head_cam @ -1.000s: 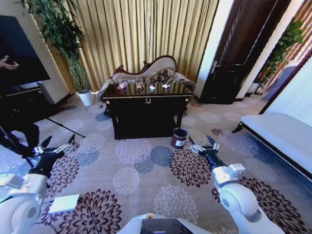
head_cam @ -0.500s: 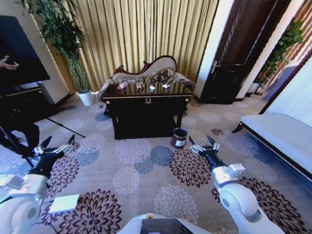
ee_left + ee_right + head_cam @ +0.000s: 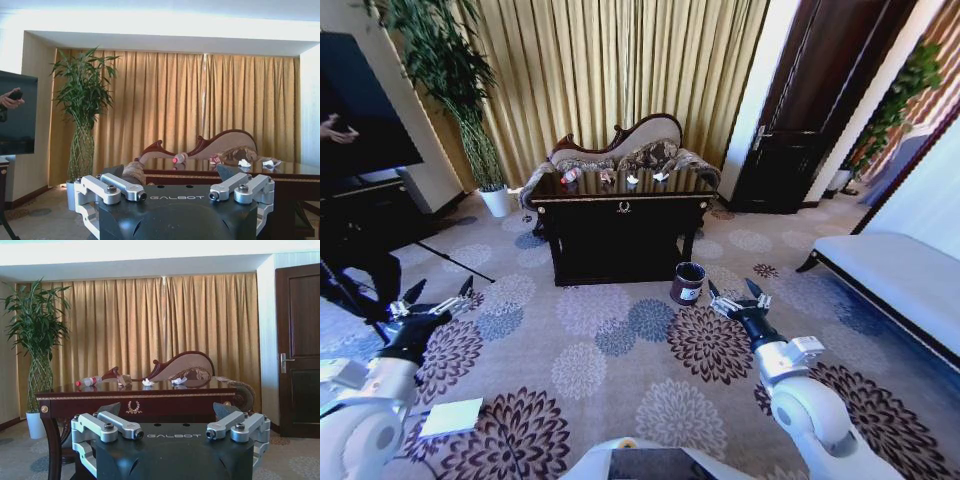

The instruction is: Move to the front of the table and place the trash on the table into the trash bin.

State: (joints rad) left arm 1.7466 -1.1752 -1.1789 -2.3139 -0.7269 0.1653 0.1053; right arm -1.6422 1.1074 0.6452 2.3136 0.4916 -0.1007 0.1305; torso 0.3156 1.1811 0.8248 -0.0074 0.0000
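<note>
The dark table (image 3: 620, 240) stands mid-room, some way ahead of me on the carpet. On its top lie a clear bottle with a red cap (image 3: 570, 175), a tan wrapper (image 3: 607, 177) and two white paper wads (image 3: 632, 180) (image 3: 662, 176). The maroon trash bin (image 3: 687, 283) sits on the floor by the table's front right leg. My left gripper (image 3: 440, 290) hangs open low at the left. My right gripper (image 3: 732, 290) is open too, just right of the bin. The wrist views show the bottle (image 3: 178, 158) (image 3: 90, 381) and wads (image 3: 244, 163) (image 3: 148, 382) far off.
An ornate sofa (image 3: 625, 150) stands behind the table before gold curtains. A tall plant in a white pot (image 3: 496, 200) is at the back left, a dark door (image 3: 800, 140) at the back right. A white bench (image 3: 900, 275) lines the right side; a tripod leg (image 3: 450, 262) crosses the left floor.
</note>
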